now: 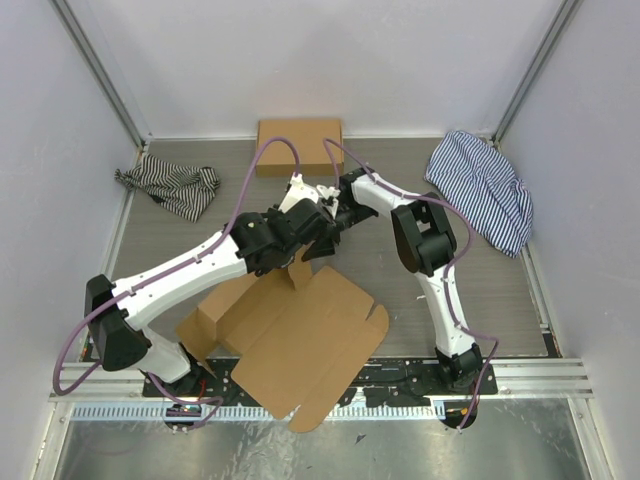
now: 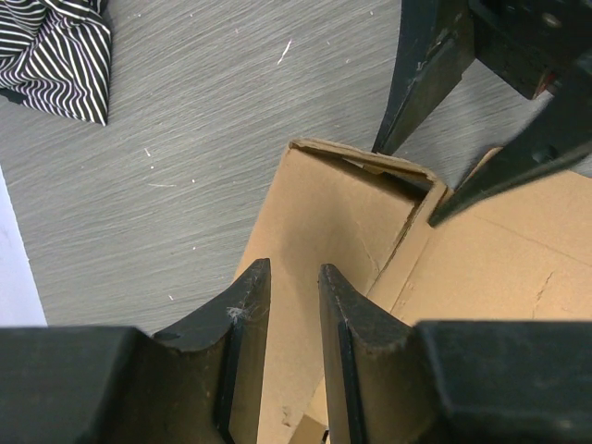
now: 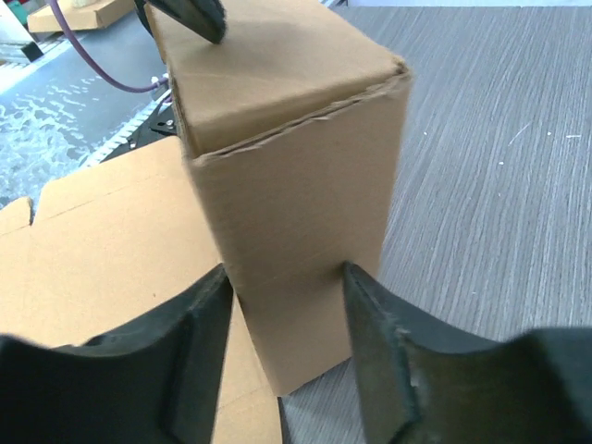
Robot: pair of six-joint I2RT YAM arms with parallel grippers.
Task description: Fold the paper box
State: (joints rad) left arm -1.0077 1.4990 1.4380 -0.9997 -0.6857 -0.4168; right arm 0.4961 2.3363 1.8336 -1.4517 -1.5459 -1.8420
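Note:
The paper box lies mostly flat at the near middle of the table, brown and unprinted, with one folded flap standing upright at its far end. My right gripper has a finger against each side of that upright flap, well above the table. In the left wrist view its fingers straddle the flap's far corner. My left gripper hovers over the same flap with its jaws partly apart, a fingertip resting on the flap's top. Both grippers meet above the flap.
A low plain brown box sits by the back wall. Striped cloths lie at the far left and far right; the left one is near the left arm. The paper box overhangs the front rail.

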